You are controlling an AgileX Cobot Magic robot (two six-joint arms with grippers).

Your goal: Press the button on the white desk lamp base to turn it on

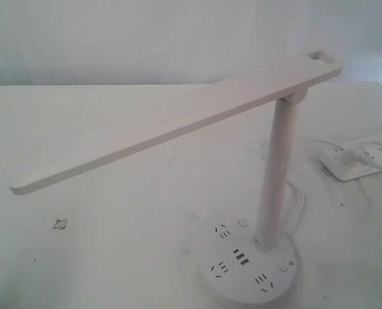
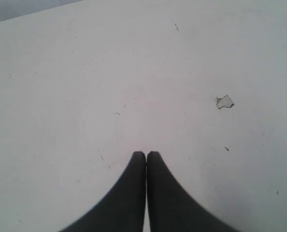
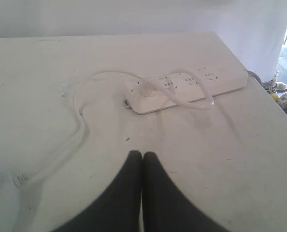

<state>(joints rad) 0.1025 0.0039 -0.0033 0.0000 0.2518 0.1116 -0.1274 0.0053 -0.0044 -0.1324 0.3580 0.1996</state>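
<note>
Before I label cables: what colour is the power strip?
White power strip; right wrist view shows it best.

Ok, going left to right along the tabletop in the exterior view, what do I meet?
A chip in the tabletop → white desk lamp base → white power strip. The lamp's long head spans most of the width, so it is left out of the order.

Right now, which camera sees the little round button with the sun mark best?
The exterior view: the small round white button sits on the round white lamp base, facing up. Neither wrist view shows it.
</note>
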